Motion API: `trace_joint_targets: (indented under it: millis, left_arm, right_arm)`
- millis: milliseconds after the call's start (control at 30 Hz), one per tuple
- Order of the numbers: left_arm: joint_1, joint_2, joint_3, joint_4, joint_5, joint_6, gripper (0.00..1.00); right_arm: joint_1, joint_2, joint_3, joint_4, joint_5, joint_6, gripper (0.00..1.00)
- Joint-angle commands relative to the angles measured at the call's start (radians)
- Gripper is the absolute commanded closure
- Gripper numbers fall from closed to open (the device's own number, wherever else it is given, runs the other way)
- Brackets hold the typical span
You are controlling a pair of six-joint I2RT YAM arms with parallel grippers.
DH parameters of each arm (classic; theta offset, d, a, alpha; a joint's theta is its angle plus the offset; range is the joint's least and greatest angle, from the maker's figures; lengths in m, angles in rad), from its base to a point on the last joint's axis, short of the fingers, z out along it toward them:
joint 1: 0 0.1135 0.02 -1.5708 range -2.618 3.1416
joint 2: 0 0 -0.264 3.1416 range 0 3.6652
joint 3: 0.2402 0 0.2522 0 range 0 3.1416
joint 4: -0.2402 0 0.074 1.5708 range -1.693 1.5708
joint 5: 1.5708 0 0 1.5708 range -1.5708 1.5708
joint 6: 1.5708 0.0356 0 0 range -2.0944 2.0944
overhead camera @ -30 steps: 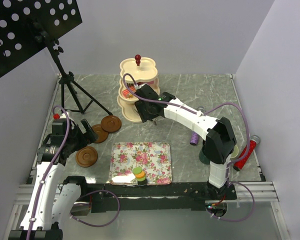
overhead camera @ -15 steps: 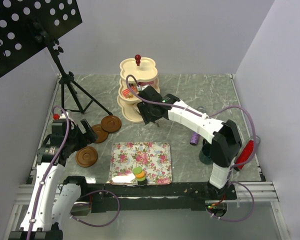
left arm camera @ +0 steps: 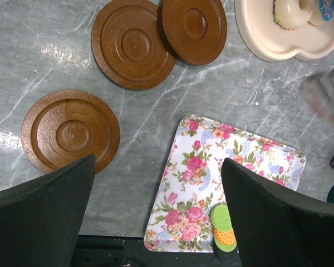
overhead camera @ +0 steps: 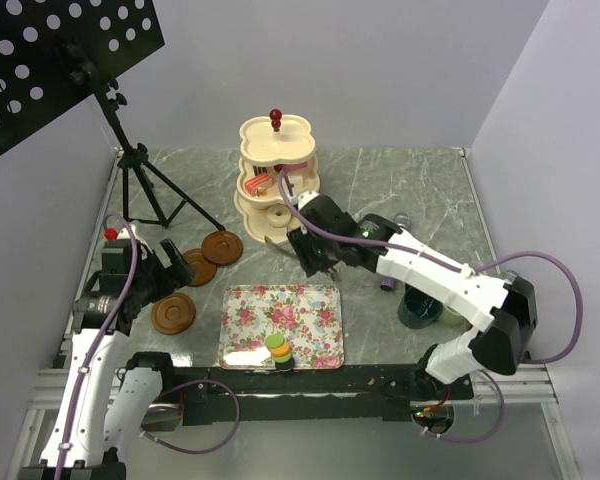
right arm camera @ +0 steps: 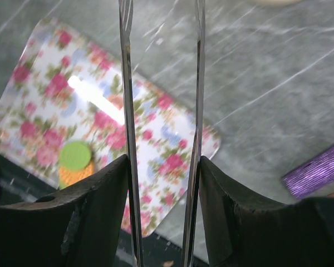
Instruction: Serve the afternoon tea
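Note:
The cream three-tier stand (overhead camera: 275, 180) stands at the back with cake slices on its middle tier and a doughnut (left arm camera: 292, 11) on its bottom tier. Three brown saucers (left arm camera: 70, 131) (left arm camera: 133, 44) (left arm camera: 192, 29) lie at the left. A stack of green and orange macarons (overhead camera: 278, 350) sits on the floral tray's near edge. My right gripper (overhead camera: 315, 262) hovers by the tray's far edge, part open and holding a pair of metal tongs. My left gripper (overhead camera: 180, 272) is open and empty (left arm camera: 158, 161) above the table between a saucer and the tray. A dark teal mug (overhead camera: 418, 308) and a pale green mug (overhead camera: 448, 316) stand at the right.
The rectangular floral tray (overhead camera: 280, 310) lies in the near middle and shows in both wrist views (left arm camera: 222, 161) (right arm camera: 100, 105). A purple glittery microphone (overhead camera: 387, 280) lies right of it. A black music stand's tripod (overhead camera: 145, 180) stands at the back left. Walls close in the table.
My right gripper has pulled back from the stand's lower tiers towards the tray, and the arm's elbow has swung out to the right. My left arm has not moved.

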Motion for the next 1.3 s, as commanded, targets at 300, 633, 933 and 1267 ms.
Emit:
trace_joint_targets:
  millis: [300,633,933,1267]
  left_arm:
    - [0.004,0.001,0.004,0.024,0.004,0.001,0.0]
    - [0.004,0.011,0.002,0.027,0.015,0.011,0.0]
    - [0.006,0.02,0.002,0.029,0.018,0.012,0.0]
    - [0.006,0.054,0.004,0.016,0.015,0.014,0.0]
  right_arm:
    - [0.209,-0.187,-0.062,-0.273,-0.232,0.253,0.43]
    - [0.251,-0.24,-0.104,-0.338,-0.347,0.39,0.43]
    - [0.323,-0.186,-0.129,-0.301,-0.295,0.436,0.43]
    - [0.338,-0.111,-0.072,-0.3,-0.243,0.424,0.43]
